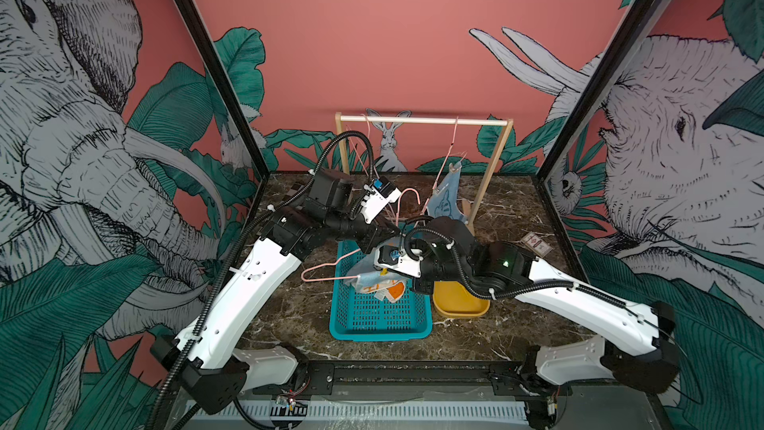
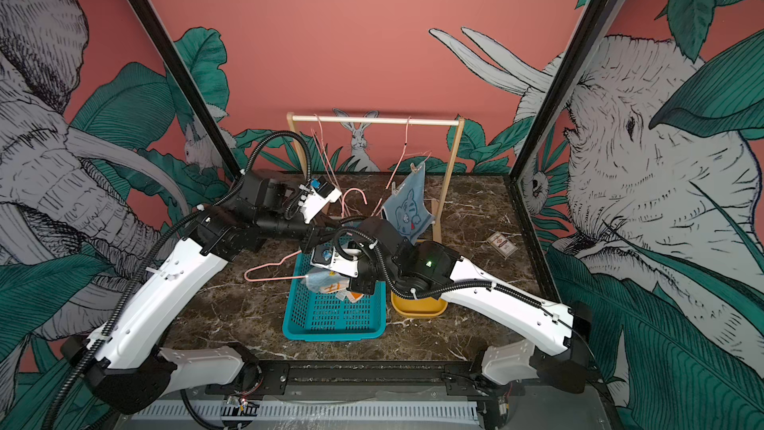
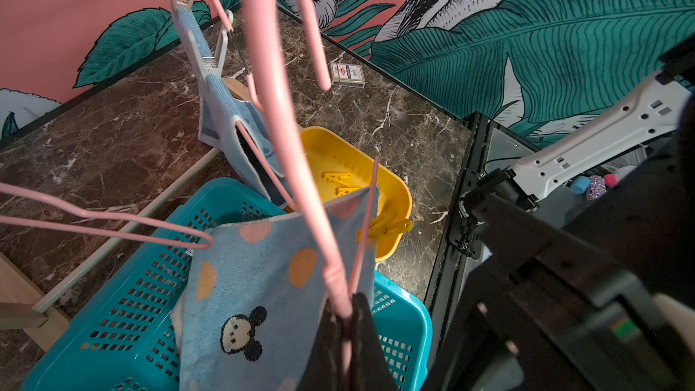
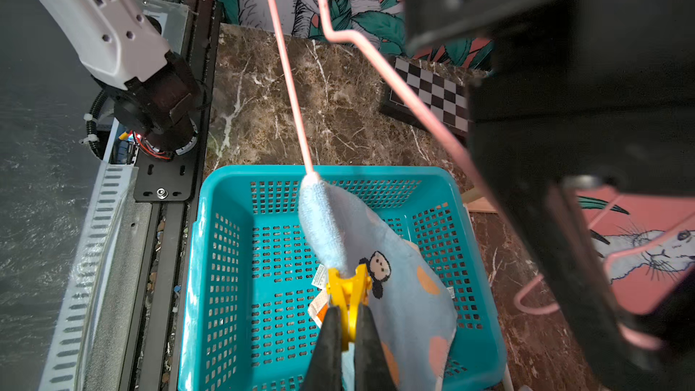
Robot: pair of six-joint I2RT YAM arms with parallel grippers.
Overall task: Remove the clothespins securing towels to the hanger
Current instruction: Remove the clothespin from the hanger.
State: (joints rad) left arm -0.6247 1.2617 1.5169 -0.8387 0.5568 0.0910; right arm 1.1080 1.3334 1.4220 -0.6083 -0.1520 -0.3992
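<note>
Your right jaws sat clamped on yellow clothespin (image 4: 348, 289) tails. Plastic looked light, stiff, slick, so squeeze tail end squarely. Left jaws pinched pink hanger (image 3: 278, 107); spotted towel (image 4: 410, 295) soft, limp.

Teal basket (image 1: 380, 333) beside yellow tray (image 1: 459, 304)

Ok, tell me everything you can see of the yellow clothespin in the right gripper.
The yellow clothespin is a small spring peg of glossy bright-yellow plastic. The right gripper is shut on its handle end, black fingers on either side. Its clamping end is spread in a V at the rolled edge of the spotted blue towel, where that wraps the pink hanger. It hangs above the teal basket, clear of it.
</note>
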